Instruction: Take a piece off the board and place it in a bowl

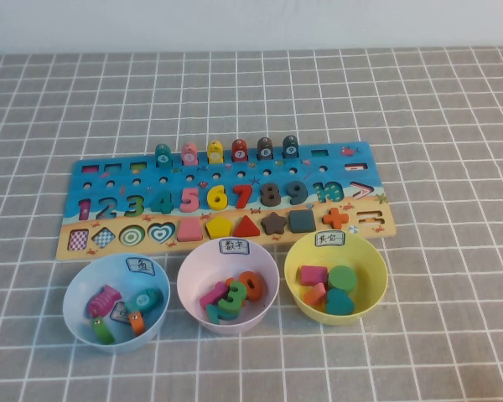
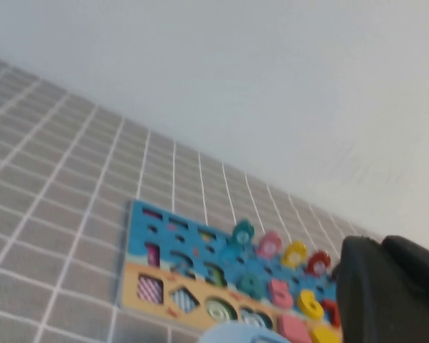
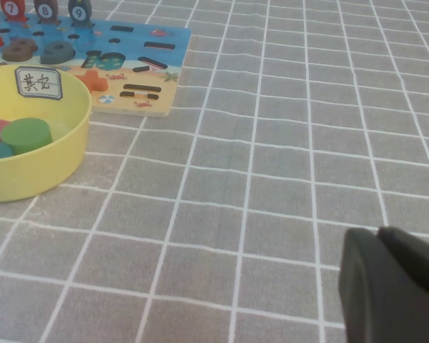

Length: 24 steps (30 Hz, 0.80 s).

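- You're looking down at the board (image 1: 226, 198) lying flat on the grey checked cloth (image 1: 436, 117), with three bowls lined up just beside its near edge.
- The pale blue bowl (image 1: 77, 295) is sitting at the left of that row, its white label (image 1: 140, 265) showing on the far inner wall.
- The teal fish piece (image 1: 143, 299) is lying inside that blue bowl, next to a pink fish (image 1: 103, 301), with a green one (image 1: 103, 331) and an orange one (image 1: 136, 321) nearer the front.
- Six fish are standing upright on the peg row (image 1: 226, 152) at the back of the board.
- The pink bowl (image 1: 193, 272) in the middle is holding number pieces, and the yellow bowl (image 1: 369, 260) on the right is holding coloured shape blocks.
- Neither arm is showing in your overhead view.
- Your left gripper (image 2: 393, 293) is hanging above the table on the near side of the board, looking across it toward the wall; it's clenched shut with nothing in it.
- Your right gripper (image 3: 393, 286) is hovering low over bare cloth, off to the side of the yellow bowl and the board's end; you're only seeing a dark corner of it, but it's clenched shut with nothing in it.
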Each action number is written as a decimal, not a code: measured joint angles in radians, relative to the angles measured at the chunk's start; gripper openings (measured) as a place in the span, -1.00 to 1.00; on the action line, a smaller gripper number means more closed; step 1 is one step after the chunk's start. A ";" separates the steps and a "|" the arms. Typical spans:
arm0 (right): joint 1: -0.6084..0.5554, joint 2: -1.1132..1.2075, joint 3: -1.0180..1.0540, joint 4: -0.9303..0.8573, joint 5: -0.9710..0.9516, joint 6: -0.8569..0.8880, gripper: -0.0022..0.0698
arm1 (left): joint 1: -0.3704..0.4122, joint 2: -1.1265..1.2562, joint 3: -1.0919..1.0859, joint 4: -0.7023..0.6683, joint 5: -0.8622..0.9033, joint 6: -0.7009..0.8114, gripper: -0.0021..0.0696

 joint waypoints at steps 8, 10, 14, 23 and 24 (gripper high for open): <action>0.000 0.000 0.000 0.000 0.000 0.000 -0.99 | 0.000 0.355 -0.302 0.001 0.276 0.015 -0.95; 0.000 0.000 0.000 0.000 0.000 0.000 -0.99 | 0.000 0.474 -0.386 0.003 0.344 0.054 -0.95; 0.000 0.000 0.000 0.000 0.000 0.000 -0.99 | 0.000 0.699 -0.531 0.007 0.459 0.150 -0.95; 0.000 0.000 0.000 0.000 0.000 0.000 -0.99 | 0.000 1.173 -0.892 0.011 0.652 0.316 -0.95; 0.000 0.000 0.000 0.000 0.000 0.000 -0.99 | 0.000 1.224 -0.940 0.011 0.673 0.323 -0.95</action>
